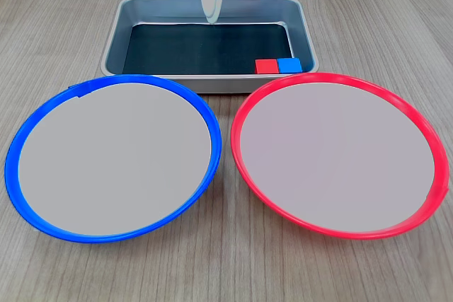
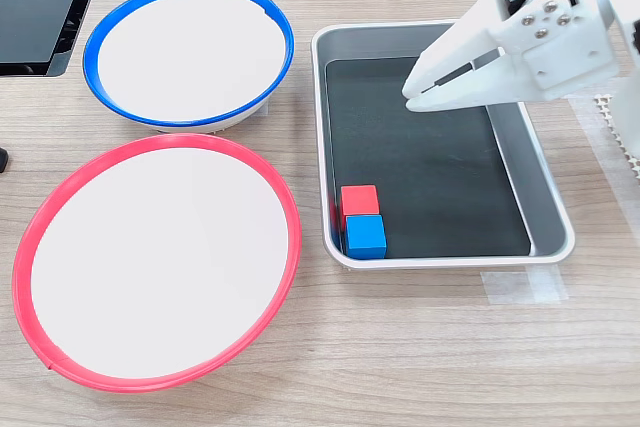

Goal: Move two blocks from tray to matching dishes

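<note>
Widest of all, a wooden table point(image 1: 64, 19), bare planks around everything. On it, two big shallow dishes side by side: blue-rimmed dish point(image 1: 14, 148) at the first exterior view's left, red-rimmed dish point(image 1: 425, 132) at the first exterior view's right, both with pale centres and nothing inside. Behind them, a grey metal tray point(image 2: 545, 182) with raised walls and a dark bottom. Above the tray, well clear of the cubes, the white gripper point(image 2: 412, 92), jaws drawn almost together with only a thin slit between, gripping nothing.

Smallest, the two cubes, tucked into one tray corner nearest the red-rimmed dish: red block point(image 2: 359, 200) and blue block point(image 2: 366, 235), faces touching, the blue one hard against the end wall and both just beside the long wall.

Probably light, stiff and smooth; little to break, some chance of slipping or skidding. Awkward pick: touching faces and near walls leave few free sides. Best hold likely across the two sides running parallel to the long wall, red one first, or a nudge apart beforehand.
</note>
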Robot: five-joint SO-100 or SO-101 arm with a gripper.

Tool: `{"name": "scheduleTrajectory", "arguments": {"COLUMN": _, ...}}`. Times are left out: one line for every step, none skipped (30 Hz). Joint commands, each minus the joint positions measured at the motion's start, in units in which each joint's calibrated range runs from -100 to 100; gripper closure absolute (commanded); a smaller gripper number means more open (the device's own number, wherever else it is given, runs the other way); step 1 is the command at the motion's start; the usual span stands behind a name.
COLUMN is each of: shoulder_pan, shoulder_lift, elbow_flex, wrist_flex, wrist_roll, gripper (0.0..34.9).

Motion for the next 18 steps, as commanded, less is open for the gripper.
{"name": "scheduleTrajectory", "arguments": {"shoulder_pan": -0.35, "shoulder_lift": -0.34, "elbow_flex": 0.00, "wrist_flex": 0.11, "wrist_roll": 0.00, "gripper": 34.6}}
{"name": "scheduleTrajectory", "arguments": {"shoulder_pan": -0.35, "shoulder_lift": -0.34, "elbow_flex": 0.00, "wrist_flex": 0.11, "wrist_roll": 0.00, "gripper": 34.6}}
{"name": "scheduleTrajectory", "arguments": {"shoulder_pan": -0.35, "shoulder_lift": -0.34, "elbow_flex": 0.00, "wrist_flex": 0.11, "wrist_roll": 0.00, "gripper": 34.6}}
{"name": "scheduleTrajectory", "arguments": {"shoulder_pan": -0.35, "shoulder_lift": -0.34, "elbow_flex": 0.00, "wrist_flex": 0.11, "wrist_roll": 0.00, "gripper": 34.6}}
{"name": "scheduleTrajectory", "arguments": {"shoulder_pan": -0.35, "shoulder_lift": -0.34, "elbow_flex": 0.00, "wrist_flex": 0.11, "wrist_roll": 0.00, "gripper": 34.6}}
{"name": "scheduleTrajectory", "arguments": {"shoulder_pan": -0.35, "shoulder_lift": -0.34, "elbow_flex": 0.00, "wrist_flex": 0.11, "wrist_roll": 0.00, "gripper": 34.6}}
{"name": "scheduleTrajectory", "arguments": {"shoulder_pan": -0.35, "shoulder_lift": -0.34, "elbow_flex": 0.00, "wrist_flex": 0.11, "wrist_roll": 0.00, "gripper": 34.6}}
{"name": "scheduleTrajectory", "arguments": {"shoulder_pan": -0.35, "shoulder_lift": -0.34, "elbow_flex": 0.00, "wrist_flex": 0.11, "wrist_roll": 0.00, "gripper": 34.6}}
{"name": "scheduleTrajectory", "arguments": {"shoulder_pan": -0.35, "shoulder_lift": -0.34, "elbow_flex": 0.00, "wrist_flex": 0.11, "wrist_roll": 0.00, "gripper": 34.6}}
{"name": "scheduleTrajectory", "arguments": {"shoulder_pan": -0.35, "shoulder_lift": -0.34, "elbow_flex": 0.00, "wrist_flex": 0.11, "wrist_roll": 0.00, "gripper": 34.6}}
{"name": "scheduleTrajectory", "arguments": {"shoulder_pan": -0.35, "shoulder_lift": -0.34, "elbow_flex": 0.00, "wrist_flex": 0.11, "wrist_roll": 0.00, "gripper": 34.6}}
{"name": "scheduleTrajectory", "arguments": {"shoulder_pan": -0.35, "shoulder_lift": -0.34, "elbow_flex": 0.00, "wrist_flex": 0.11, "wrist_roll": 0.00, "gripper": 34.6}}
{"name": "scheduleTrajectory", "arguments": {"shoulder_pan": -0.35, "shoulder_lift": -0.34, "elbow_flex": 0.00, "wrist_flex": 0.11, "wrist_roll": 0.00, "gripper": 34.6}}
{"name": "scheduleTrajectory", "arguments": {"shoulder_pan": -0.54, "shoulder_lift": -0.34, "elbow_flex": 0.00, "wrist_flex": 0.11, "wrist_roll": 0.10, "gripper": 34.6}}
{"name": "scheduleTrajectory", "arguments": {"shoulder_pan": -1.29, "shoulder_lift": -0.34, "elbow_flex": 0.00, "wrist_flex": 0.11, "wrist_roll": 0.63, "gripper": 34.6}}
{"name": "scheduleTrajectory", "arguments": {"shoulder_pan": -3.46, "shoulder_lift": -0.34, "elbow_flex": 0.00, "wrist_flex": 0.11, "wrist_roll": 1.95, "gripper": 34.6}}
{"name": "scheduleTrajectory", "arguments": {"shoulder_pan": -6.00, "shoulder_lift": -0.34, "elbow_flex": 0.00, "wrist_flex": 0.11, "wrist_roll": 3.52, "gripper": 34.6}}
{"name": "scheduleTrajectory", "arguments": {"shoulder_pan": -7.88, "shoulder_lift": -0.26, "elbow_flex": 0.00, "wrist_flex": 0.03, "wrist_roll": 4.69, "gripper": 34.6}}
